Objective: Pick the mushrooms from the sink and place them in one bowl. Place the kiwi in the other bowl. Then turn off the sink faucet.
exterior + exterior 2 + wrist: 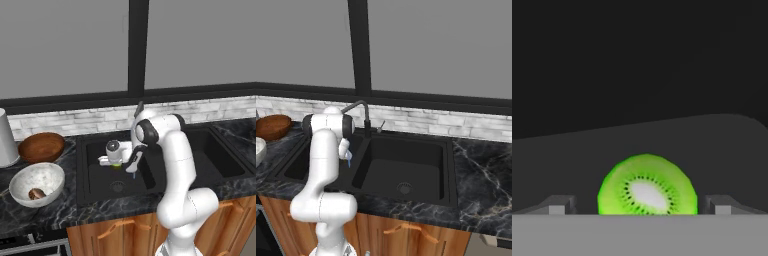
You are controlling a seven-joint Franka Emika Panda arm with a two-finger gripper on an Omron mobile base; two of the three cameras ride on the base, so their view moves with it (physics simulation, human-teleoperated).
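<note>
Reaching into the sink [95, 190] for the kiwi [647, 186]: gripper [639, 205] spread wide, grasping nothing, kiwi centred between the jaws. One mushroom [36, 193] lies in the speckled bowl [30, 177]. Next likely: close, lift, carry to wooden bowl [41, 146].

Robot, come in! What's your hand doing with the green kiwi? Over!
Gripper open, down in the sink. Kiwi sits between the fingertips, not gripped yet. One mushroom in white bowl. Nothing in the way.
</note>
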